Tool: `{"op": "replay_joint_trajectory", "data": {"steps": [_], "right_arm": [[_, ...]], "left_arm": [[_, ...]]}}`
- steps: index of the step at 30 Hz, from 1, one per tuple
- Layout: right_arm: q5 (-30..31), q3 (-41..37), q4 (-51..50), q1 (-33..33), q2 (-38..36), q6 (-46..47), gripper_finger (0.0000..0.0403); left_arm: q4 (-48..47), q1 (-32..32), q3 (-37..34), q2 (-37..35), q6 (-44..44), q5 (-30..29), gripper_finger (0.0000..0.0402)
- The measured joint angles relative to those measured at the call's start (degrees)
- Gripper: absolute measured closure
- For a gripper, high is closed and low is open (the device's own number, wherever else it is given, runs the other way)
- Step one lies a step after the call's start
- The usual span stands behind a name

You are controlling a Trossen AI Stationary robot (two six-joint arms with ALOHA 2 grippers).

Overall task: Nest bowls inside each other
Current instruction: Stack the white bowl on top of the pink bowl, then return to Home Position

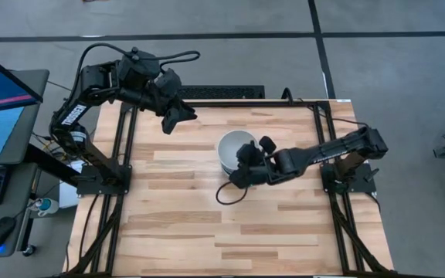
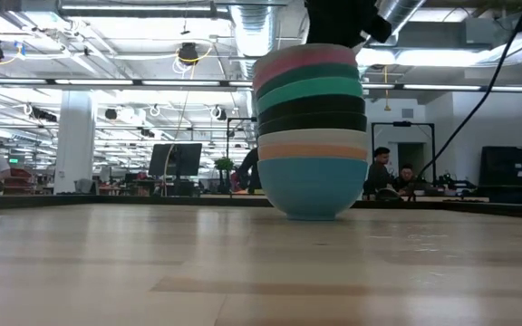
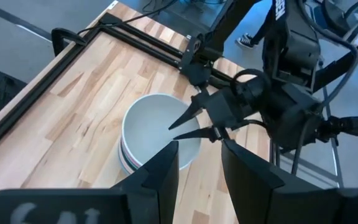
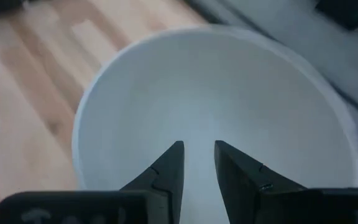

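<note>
Item: bowls [image 2: 311,136], one nested stack, at table [image 1: 207,232] centre. From the low view we count layers bottom to top: cyan-blue, orange, white, black, teal, dark teal, pink; from above the white top bowl [image 1: 235,150] and edges of the lower bowls show.

Right gripper [image 1: 246,157]: at the stack's 4 o'clock rim, above the white interior, fingers slightly parted, pinching nothing that we can see.

Left gripper [image 1: 178,117]: raised at the stack's 10 o'clock, well apart, fingers spread, empty.
</note>
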Motion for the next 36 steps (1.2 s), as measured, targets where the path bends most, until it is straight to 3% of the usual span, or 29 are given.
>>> {"op": "replay_joint_trajectory", "data": {"steps": [4, 11, 15, 21, 26, 30, 36], "right_arm": [[6.0, 1.9, -0.1, 1.1, -0.3, -1.6, 0.0291], [7.8, 5.5, -1.0, 3.4, -6.0, -4.2, 0.0291], [10.8, 5.8, -1.6, 6.1, -13.4, -7.0, 0.0291], [10.1, 5.9, -2.2, 11.1, -27.2, -9.0, 0.0291], [5.2, 5.9, -3.5, 14.5, -36.8, -7.4, 0.0291], [3.5, 5.9, -4.5, 16.6, -42.0, -12.3, 0.0291], [5.8, 3.4, -6.0, 18.3, -50.5, -14.6, 0.0291]], "left_arm": [[0.1, 0.0, 0.0, 0.0, -0.3, 0.0, 0.0290], [0.1, -0.3, 0.0, 0.0, 0.5, -0.2, 0.0290], [1.6, -0.7, 0.0, 0.1, 0.9, -1.1, 0.0290], [-2.2, -0.7, 0.0, -0.2, -4.3, -1.1, 0.0290], [-7.1, 0.1, 0.0, -0.3, -0.7, -2.8, 0.0290], [-9.6, 0.5, -0.1, -4.4, -1.3, -9.1, 0.0290], [-8.9, 0.4, -0.5, -17.9, -1.8, -14.1, 0.0290]]}}
